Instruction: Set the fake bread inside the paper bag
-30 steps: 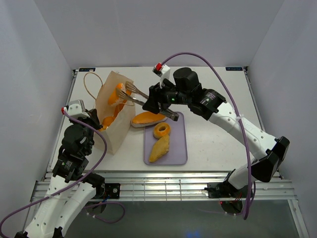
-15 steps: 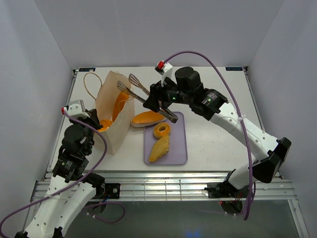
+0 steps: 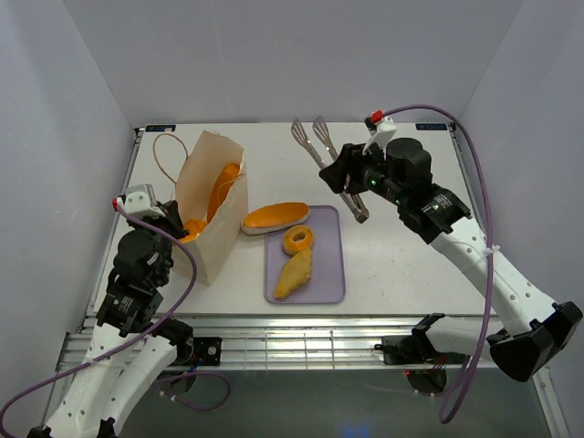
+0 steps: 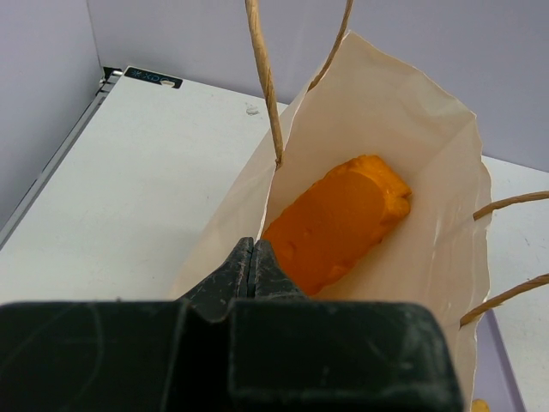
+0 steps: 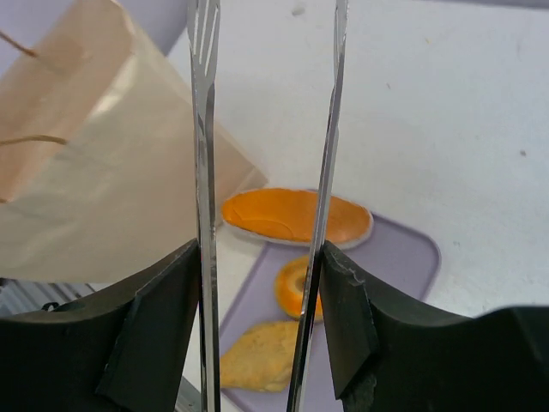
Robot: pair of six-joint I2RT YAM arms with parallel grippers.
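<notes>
Right gripper (image 3: 351, 182) has swung back and right, away from the paper bag (image 3: 212, 242). Its jaws grip the silver tongs (image 3: 315, 141), whose blades are apart and now empty. The piece they carried a second ago is in the bag: orange loaf (image 4: 334, 219) lying inside. Left gripper (image 4: 251, 262) hasn't moved, jaws closed on the bag's near rim, keeping the mouth open. Still outside the bag: long flat loaf (image 3: 276, 217) on the back edge of the lavender tray (image 3: 328, 265), ring (image 3: 297, 240) and turnover (image 3: 294, 272) on it. Next is probably another pickup.
</notes>
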